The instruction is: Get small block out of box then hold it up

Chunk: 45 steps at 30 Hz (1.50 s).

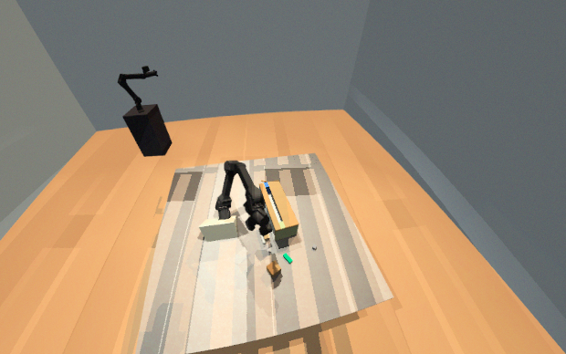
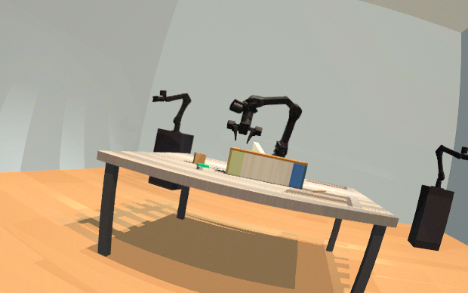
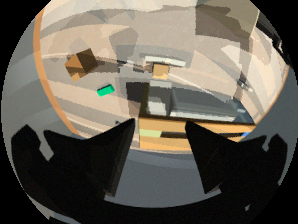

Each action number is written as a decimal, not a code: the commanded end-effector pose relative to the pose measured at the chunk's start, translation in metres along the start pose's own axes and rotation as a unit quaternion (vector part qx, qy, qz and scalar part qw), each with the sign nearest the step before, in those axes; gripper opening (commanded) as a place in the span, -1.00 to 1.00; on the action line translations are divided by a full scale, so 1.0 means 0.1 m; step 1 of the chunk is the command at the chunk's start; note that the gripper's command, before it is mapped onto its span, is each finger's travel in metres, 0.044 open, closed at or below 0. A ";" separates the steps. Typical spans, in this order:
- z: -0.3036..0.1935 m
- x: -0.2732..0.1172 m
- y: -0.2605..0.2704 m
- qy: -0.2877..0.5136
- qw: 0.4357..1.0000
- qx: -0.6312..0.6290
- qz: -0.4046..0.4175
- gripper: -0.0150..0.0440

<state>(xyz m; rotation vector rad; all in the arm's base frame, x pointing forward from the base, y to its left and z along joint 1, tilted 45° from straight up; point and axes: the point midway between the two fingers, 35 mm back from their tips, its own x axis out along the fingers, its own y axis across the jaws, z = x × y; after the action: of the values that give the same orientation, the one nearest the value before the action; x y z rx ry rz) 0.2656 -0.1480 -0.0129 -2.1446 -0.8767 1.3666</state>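
Exterior view: the gripper (image 2: 244,132) hangs in the middle of the frame, above the pale-green end of the box (image 2: 266,168), jaws parted and gripping nothing. The box stands on the table (image 2: 158,160), its blue end toward the right. I cannot make out a small block on the shelf inside it. Left of the box, a small green piece (image 2: 202,165) lies on the table beside a brown cube (image 2: 199,157). From the top view, the green piece (image 1: 288,258) lies just below the box's near end, and a tiny grey bit (image 1: 314,248) sits to its right.
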 end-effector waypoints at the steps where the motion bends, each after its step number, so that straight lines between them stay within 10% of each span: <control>1: 0.00 0.00 0.00 0.004 1.000 0.024 -0.003 0.47; 11: 0.31 0.87 0.00 0.005 1.000 0.023 -0.004 0.47; 45: 0.50 1.31 -0.03 0.005 1.000 0.022 -0.004 0.47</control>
<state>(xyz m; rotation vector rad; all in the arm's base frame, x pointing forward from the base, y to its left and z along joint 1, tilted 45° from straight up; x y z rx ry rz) 0.2610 -0.0550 -0.1104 -2.1195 -0.8454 1.3609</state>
